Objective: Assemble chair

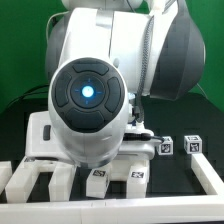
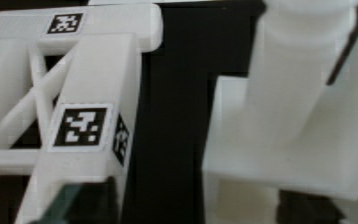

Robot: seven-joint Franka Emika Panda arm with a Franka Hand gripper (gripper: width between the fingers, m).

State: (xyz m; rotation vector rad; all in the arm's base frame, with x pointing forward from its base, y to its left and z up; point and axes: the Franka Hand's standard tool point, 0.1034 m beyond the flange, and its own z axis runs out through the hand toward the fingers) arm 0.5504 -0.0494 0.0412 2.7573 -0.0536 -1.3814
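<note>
In the exterior view my arm [image 1: 90, 95] hides my hand, so I cannot tell how far open it is or what it holds. The chair's white pieces lie low in front of it, a slotted frame [image 1: 25, 180] toward the exterior view's left and tagged blocks [image 1: 166, 147] toward its right. In the wrist view a cross-braced panel [image 2: 105, 45] bearing square tags [image 2: 87, 128] sits close beneath me; I judge it stiff, light, slick plastic, best pinched across a straight bar.
</note>
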